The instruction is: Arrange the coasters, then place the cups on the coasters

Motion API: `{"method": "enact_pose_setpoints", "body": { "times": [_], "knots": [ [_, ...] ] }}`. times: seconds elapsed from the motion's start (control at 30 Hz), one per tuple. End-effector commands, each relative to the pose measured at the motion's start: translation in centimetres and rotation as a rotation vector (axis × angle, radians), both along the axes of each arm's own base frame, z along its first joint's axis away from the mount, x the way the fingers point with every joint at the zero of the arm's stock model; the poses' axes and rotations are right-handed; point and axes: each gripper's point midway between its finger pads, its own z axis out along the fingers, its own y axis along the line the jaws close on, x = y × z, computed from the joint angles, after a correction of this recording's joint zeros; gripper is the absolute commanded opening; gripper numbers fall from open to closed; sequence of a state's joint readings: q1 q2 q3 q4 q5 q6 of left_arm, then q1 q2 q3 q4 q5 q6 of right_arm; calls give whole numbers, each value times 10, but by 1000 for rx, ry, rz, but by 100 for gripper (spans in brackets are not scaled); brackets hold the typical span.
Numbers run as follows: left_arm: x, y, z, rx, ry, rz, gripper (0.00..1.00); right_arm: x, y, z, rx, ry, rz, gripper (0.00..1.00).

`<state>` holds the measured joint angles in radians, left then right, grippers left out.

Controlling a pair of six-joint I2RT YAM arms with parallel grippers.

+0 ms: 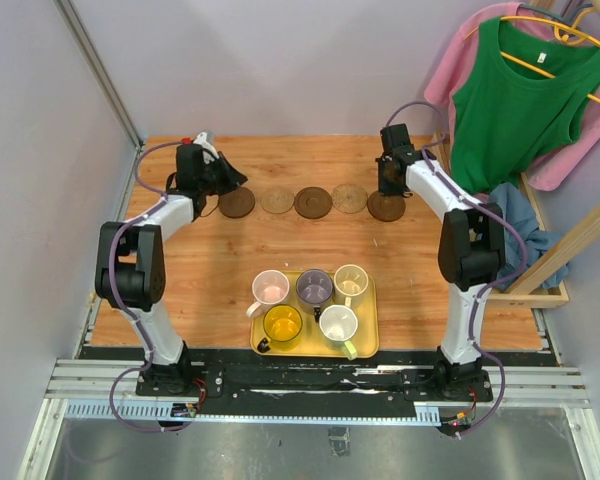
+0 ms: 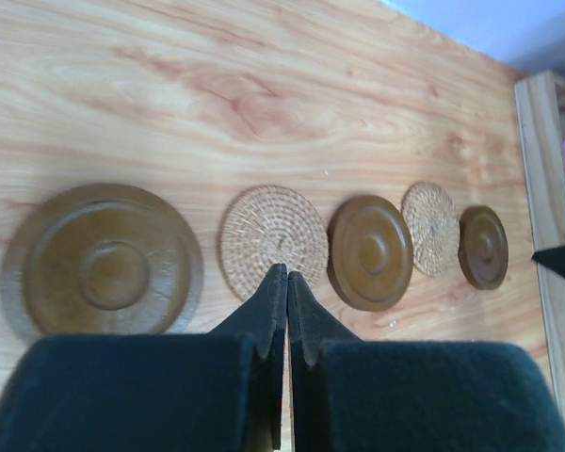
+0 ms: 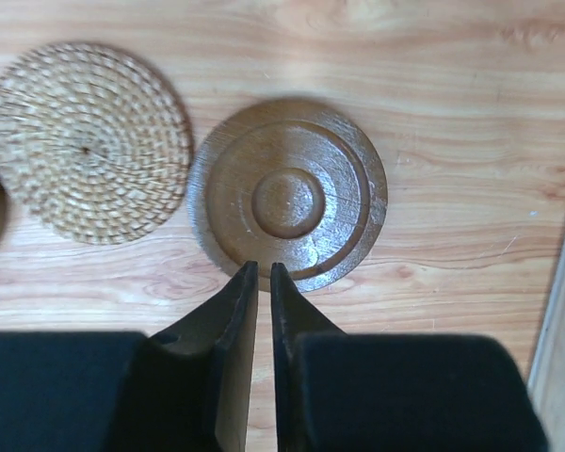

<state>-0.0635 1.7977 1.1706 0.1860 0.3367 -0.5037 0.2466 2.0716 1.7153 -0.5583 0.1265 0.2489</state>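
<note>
We find a light wooden table carrying a rectangular yellow tray at its near middle, well apart from both grippers.

Five round coasters lie flat in one row across the far half of the table, none overlapping. From left to right they are a dark brown wooden disc, a tan woven disc, a dark brown disc, a second tan woven disc and a third dark brown disc.

Five small handled cups stand upright on the tray, none on a coaster. The pale pink cup, the purple-grey cup and the cream cup form the far row. The translucent yellow cup and the pale green-white cup form the near row.

The left gripper is fully closed with its fingers pressed together, and it grips nothing. In its wrist view its tips show against the edge of the first woven disc, with the leftmost dark disc just beside them.

The right gripper has a narrow slit between its fingers and holds nothing. Its tips show against the rim of the rightmost dark disc. They do not touch it.
</note>
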Motion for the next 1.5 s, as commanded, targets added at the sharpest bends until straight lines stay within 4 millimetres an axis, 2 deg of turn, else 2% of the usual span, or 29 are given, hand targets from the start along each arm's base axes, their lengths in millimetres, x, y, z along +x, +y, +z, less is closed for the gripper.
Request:
{"method": "enact_pose_setpoints", "body": {
  "times": [0.0, 0.1, 0.2, 0.37, 0.6, 0.8, 1.1, 1.47],
  "knots": [
    [-10, -44, -14, 21, 9, -137, 1, 4, 32, 29, 25, -79, 112, 12],
    [-7, -66, -24, 36, 4, -196, 0, 10, 48, 30, 53, -87, 162, 9],
    [-1, -85, -33, 57, 8, -251, 0, 15, 65, 25, 104, -77, 208, 2],
    [9, -100, -50, 88, 35, -281, 1, 27, 82, 18, 159, -69, 243, 1],
    [17, -98, -69, 119, 80, -271, 0, 39, 97, 8, 201, -72, 280, 1],
    [13, -106, -90, 107, 134, -312, 0, 45, 104, -1, 227, -66, 290, 1],
    [3, -110, -108, 113, 171, -327, 0, 39, 110, -25, 252, -14, 299, 1],
    [-1, -94, -125, 160, 225, -246, 0, 21, 104, -57, 233, 74, 300, 1]
  ]
}}
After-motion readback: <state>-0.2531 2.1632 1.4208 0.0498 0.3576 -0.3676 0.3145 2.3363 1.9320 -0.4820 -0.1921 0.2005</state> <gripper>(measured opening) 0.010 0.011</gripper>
